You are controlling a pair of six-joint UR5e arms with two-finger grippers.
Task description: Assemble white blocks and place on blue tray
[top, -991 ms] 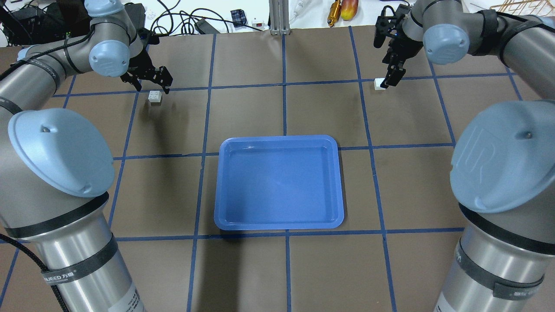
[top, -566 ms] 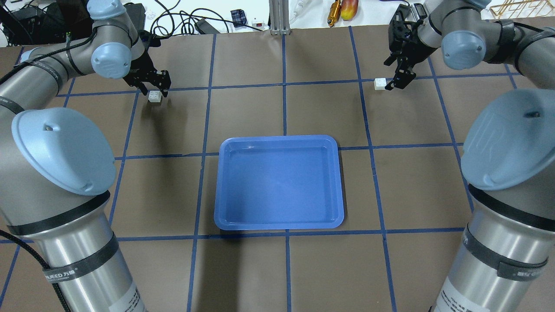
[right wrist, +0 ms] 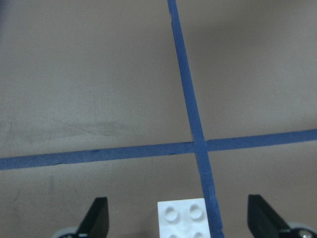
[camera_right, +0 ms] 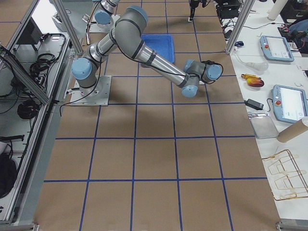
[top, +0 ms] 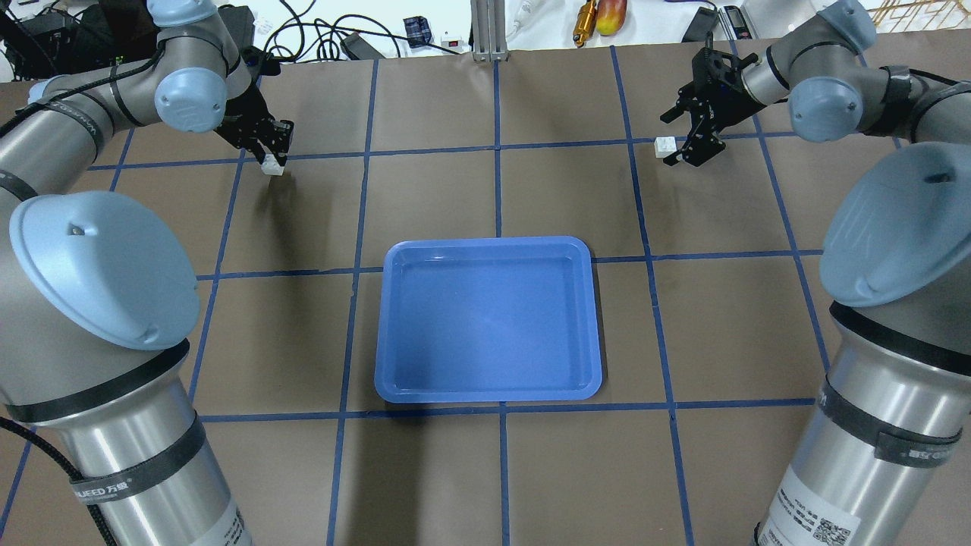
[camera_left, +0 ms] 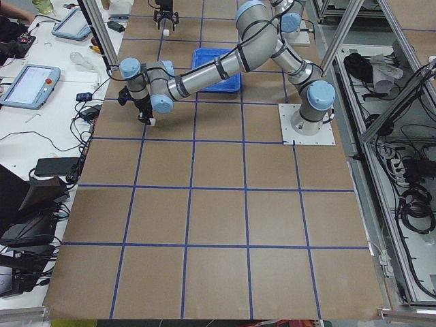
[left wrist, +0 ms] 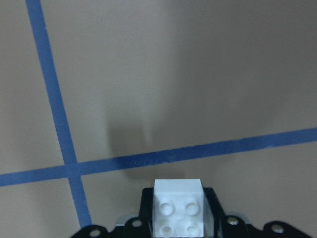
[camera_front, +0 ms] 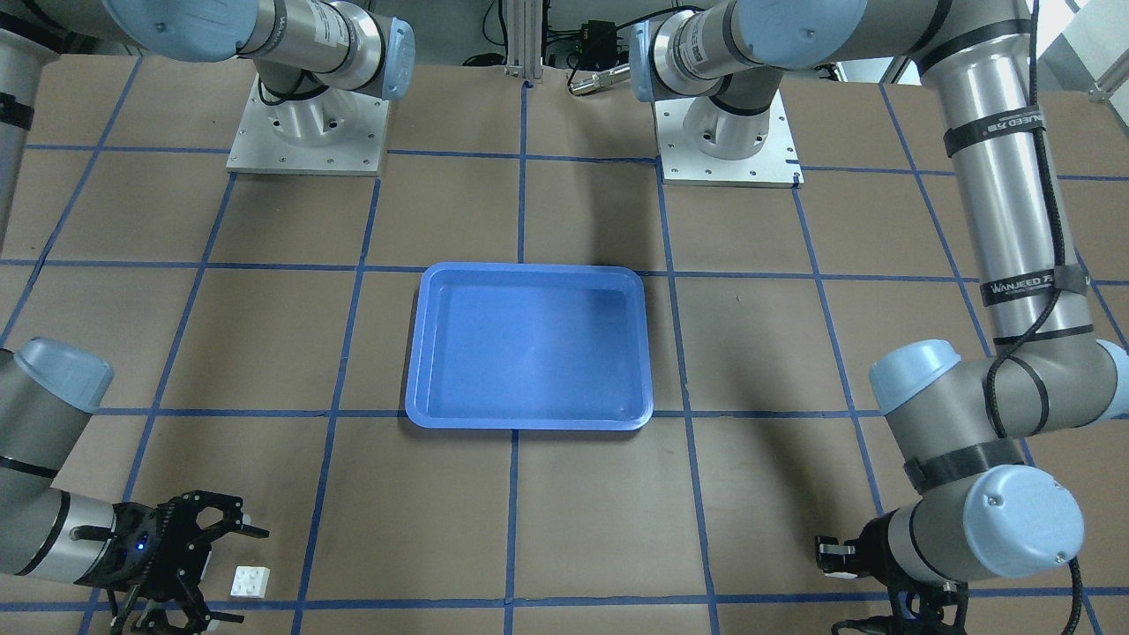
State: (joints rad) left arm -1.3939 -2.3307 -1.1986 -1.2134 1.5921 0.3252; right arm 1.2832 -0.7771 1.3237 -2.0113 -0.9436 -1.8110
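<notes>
Brown tabletop [top: 493, 470] with blue tape lines [top: 498, 189] carries the blue tray [top: 489, 246] in the middle, and nothing lies in it yet. The left gripper [top: 271, 152] is clamped on the left white block [left wrist: 177, 208] at the far left. The right gripper [top: 685, 139] has its fingers apart around the right white block [right wrist: 184, 218] at the far right, probably so that both can be lifted and joined.

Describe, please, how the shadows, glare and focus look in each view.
Front-facing view: dark arm shadows cross the table and a corner of the blue tray. Overhead view: a pale sheen on the tray floor. Left wrist view: the left white block is sharp, a soft shadow ahead. Right wrist view: the right white block is cut by the bottom edge.
</notes>
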